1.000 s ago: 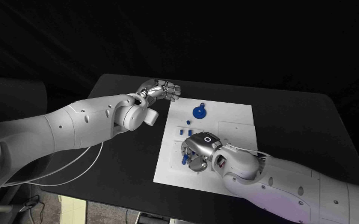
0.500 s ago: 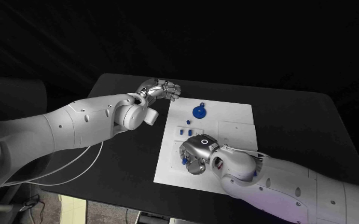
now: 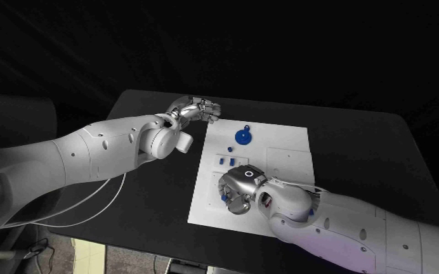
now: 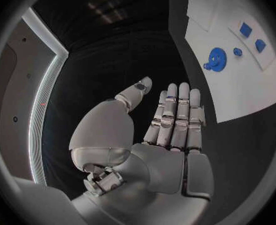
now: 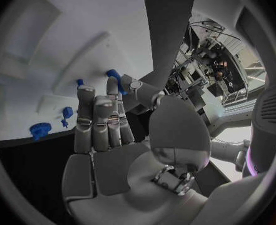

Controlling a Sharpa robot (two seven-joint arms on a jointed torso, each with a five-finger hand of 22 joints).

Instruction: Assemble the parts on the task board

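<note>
The white task board (image 3: 275,153) lies in the middle of the black table. On it a blue gear (image 3: 243,137) lies near the far edge, with small blue parts (image 3: 229,158) just in front of it. My right hand (image 3: 240,188) is low over the board's near left part, fingers curled, and pinches a small blue peg (image 5: 114,75) between thumb and a fingertip. Another blue part (image 5: 80,82) shows past a second fingertip. My left hand (image 3: 195,109) hovers off the board's far left corner, fingers straight and holding nothing; its wrist view shows the gear (image 4: 216,60).
Black table (image 3: 366,147) surrounds the board, with bare room to its right and far side. My left forearm (image 3: 119,147) lies across the table's left side. A raised white panel (image 3: 291,160) sits on the board's right half.
My right hand has crept slightly toward the board's left near corner. The left hand and the parts on the board have stayed put.
</note>
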